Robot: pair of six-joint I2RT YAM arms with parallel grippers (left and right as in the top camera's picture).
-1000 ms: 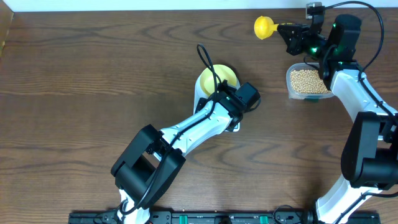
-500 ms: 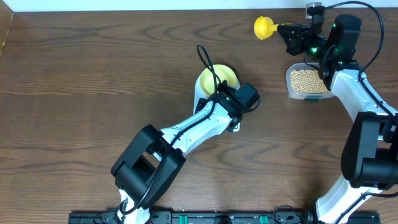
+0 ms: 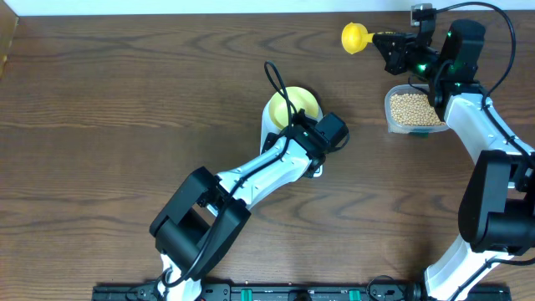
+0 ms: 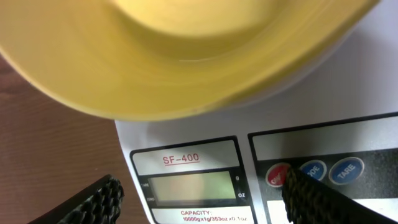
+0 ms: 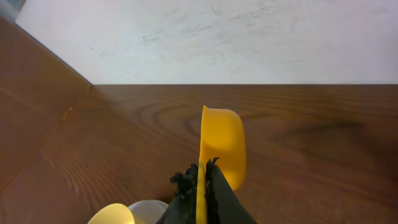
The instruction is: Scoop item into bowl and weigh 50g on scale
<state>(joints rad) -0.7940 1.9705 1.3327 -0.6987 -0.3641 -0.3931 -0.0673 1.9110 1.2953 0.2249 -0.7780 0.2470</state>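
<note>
Overhead view, right pincer (image 3: 386, 38) clamped on yellow scoop (image 3: 354, 36), left pincer (image 4: 199, 202) spread wide above scale (image 4: 205, 127)

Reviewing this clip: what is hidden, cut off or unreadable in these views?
Weight reading: left wrist, the display of the scale shows no legible digits; overhead, the left end effector covers it.
Fill level: left wrist shows only the blurred wall of the bowl, cut by the top edge.
Load: right wrist sees the scoop from the side, its inside hidden; overhead it is too small.
</note>
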